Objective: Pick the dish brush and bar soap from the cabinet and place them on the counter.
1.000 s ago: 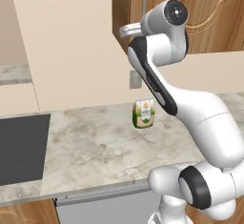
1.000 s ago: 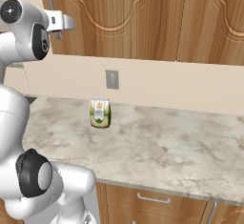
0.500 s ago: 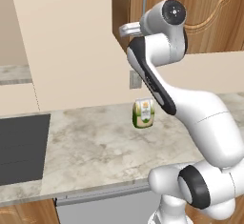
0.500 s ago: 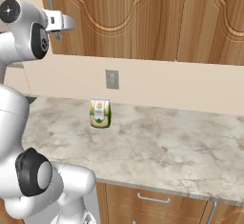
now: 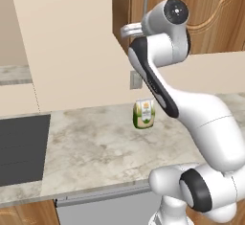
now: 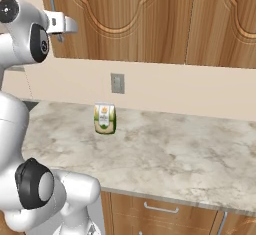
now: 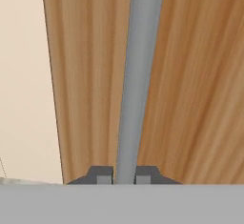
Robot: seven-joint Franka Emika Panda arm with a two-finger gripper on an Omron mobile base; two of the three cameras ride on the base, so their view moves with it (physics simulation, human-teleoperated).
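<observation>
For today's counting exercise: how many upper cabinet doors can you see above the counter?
2: one door on the left, whose bar handle the end effector grips, and one door to its right. More may lie beyond the frame.

Green-and-orange packet (image 5: 144,114) upright below wall outlet (image 6: 117,83); dark cooktop (image 5: 21,147) far left.

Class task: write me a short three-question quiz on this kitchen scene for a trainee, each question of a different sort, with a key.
1. True or false: the cabinet doors are closed.
2. What are the jaws of the gripper shut on?
A. the bar handle
B. the packet
C. the wall outlet
3. Fill in: the green-and-orange packet stands on the ____.

Key: 1 false; 2 A; 3 counter.
</observation>
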